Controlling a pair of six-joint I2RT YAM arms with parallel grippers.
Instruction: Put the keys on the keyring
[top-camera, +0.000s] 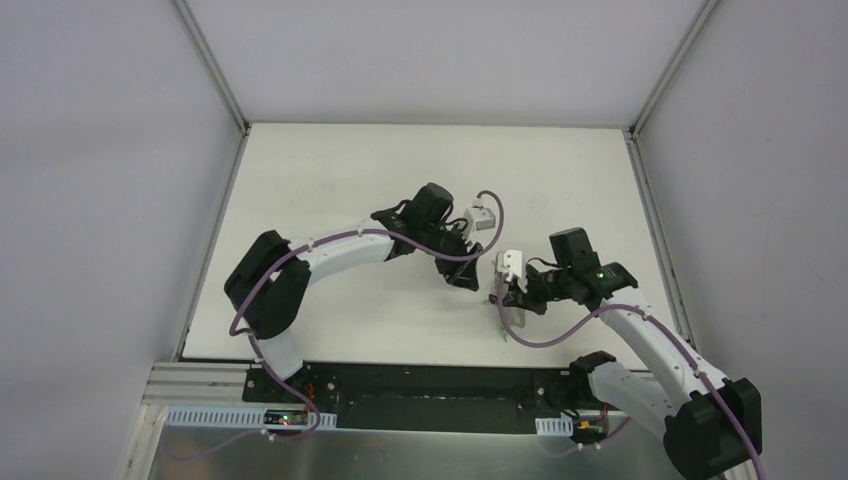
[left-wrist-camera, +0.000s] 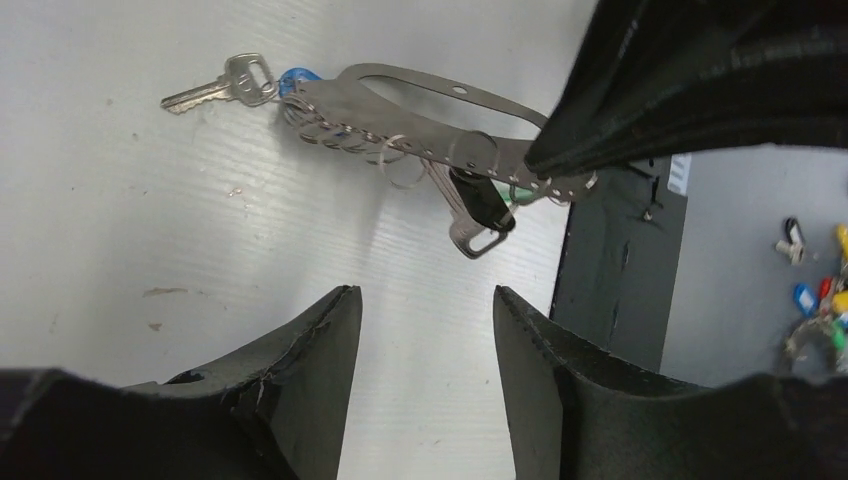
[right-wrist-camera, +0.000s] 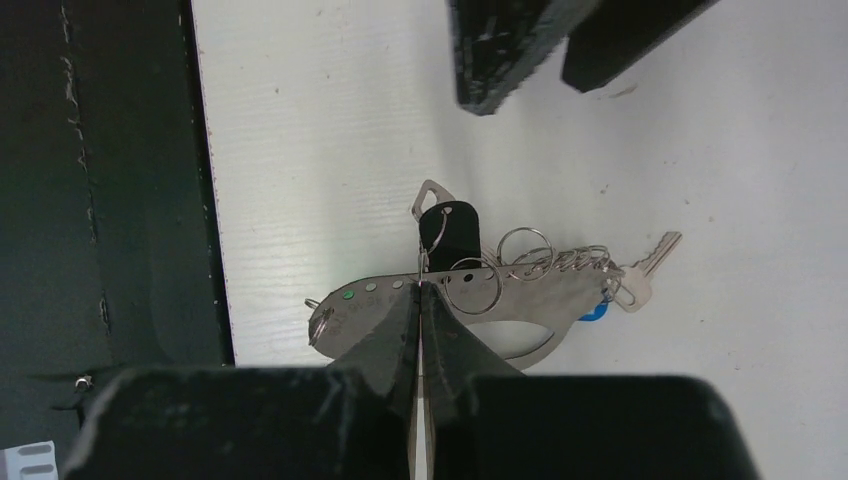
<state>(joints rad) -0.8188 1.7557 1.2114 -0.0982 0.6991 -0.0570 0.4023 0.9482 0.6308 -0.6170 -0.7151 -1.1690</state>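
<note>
white table (top-camera: 350, 180) | right end effector (right-wrist-camera: 420, 292) clamps keyring (right-wrist-camera: 545, 295) | left end effector (left-wrist-camera: 425, 298) parted, empty

Overhead view looking down, close wrist views sharing keyring (left-wrist-camera: 400, 125)

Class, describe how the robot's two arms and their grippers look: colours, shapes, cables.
The left arm and right arm have white links, black joints and a purple cable looped along each. The left gripper and right gripper have black wedge fingers, scuffed at the edges.
</note>
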